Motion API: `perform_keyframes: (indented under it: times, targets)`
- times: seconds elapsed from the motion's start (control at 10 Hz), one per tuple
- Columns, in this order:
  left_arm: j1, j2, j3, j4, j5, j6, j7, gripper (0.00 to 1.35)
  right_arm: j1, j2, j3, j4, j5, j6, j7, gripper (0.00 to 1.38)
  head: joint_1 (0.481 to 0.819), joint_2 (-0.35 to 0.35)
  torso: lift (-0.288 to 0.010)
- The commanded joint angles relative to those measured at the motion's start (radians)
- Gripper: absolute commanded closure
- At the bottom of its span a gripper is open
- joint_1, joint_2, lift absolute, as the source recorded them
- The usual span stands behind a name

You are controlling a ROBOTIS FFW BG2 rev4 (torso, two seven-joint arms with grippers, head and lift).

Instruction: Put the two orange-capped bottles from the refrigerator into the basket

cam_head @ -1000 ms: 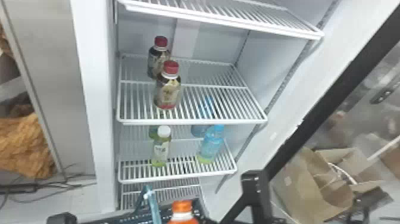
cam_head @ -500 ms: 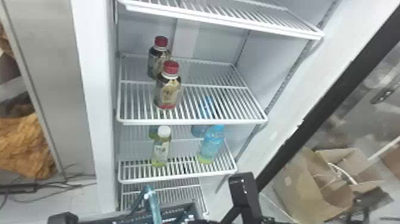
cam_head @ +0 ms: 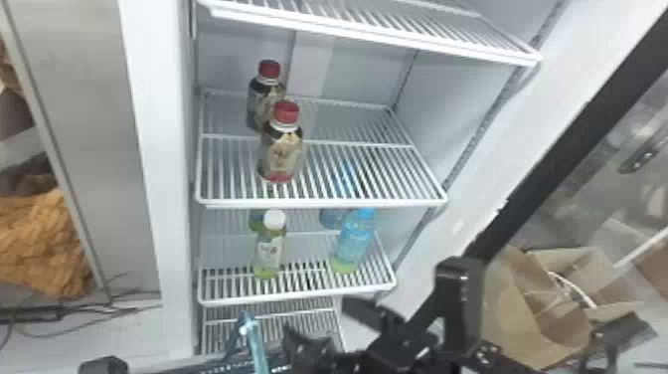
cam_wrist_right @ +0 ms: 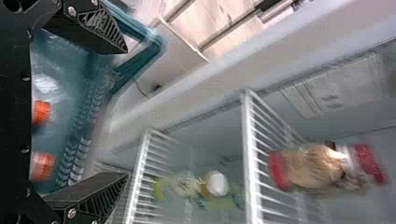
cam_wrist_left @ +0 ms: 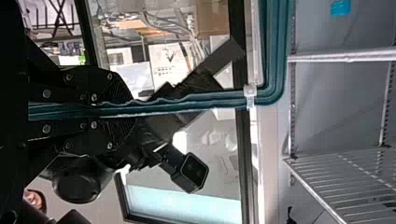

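Right claw (cam_head: 332,328) raised | spread wide | left claw (cam_head: 104,366) clamps basket (cam_wrist_left: 215,100) rim

Two orange-capped bottles (cam_wrist_right: 42,112) are inside the teal basket (cam_wrist_right: 137,64) — caps apart, bodies mostly hidden.

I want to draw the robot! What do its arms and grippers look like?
The right arm is black, with a chunky, boxy block. The left gripper and right gripper are black too, with round silvery screws and little ridges on their fingers.
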Motion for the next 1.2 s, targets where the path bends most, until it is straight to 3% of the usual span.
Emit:
perform_keyframes:
  times: [0.0, 0.6, 0.8, 1.1]
  targets:
    - [0.0, -0.002, 0.0, -0.001, 0.001, 0.0, 0.0, 1.21, 0.048, 0.008, 0.003, 0.025, 0.004, -0.245, -0.026, 0.12, 0.695, -0.35, -0.04]
    - [0.002, -0.002, 0.002, -0.001, 0.001, 0.0, 0.0, 1.21, 0.175, 0.028, 0.031, 0.167, 0.02, -1.008, -0.211, 0.13, 0.695, -0.35, -0.04]
    - [0.004, -0.003, 0.002, -0.001, 0.001, 0.0, 0.0, 1.21, 0.21, 0.051, 0.017, 0.185, 0.04, -1.102, -0.248, 0.13, 0.695, -0.35, -0.04]
    - [0.007, -0.003, 0.002, -0.001, 0.001, 0.0, 0.0, 1.21, 0.244, 0.078, -0.021, 0.18, 0.048, -1.119, -0.248, 0.13, 0.695, -0.35, -0.04]
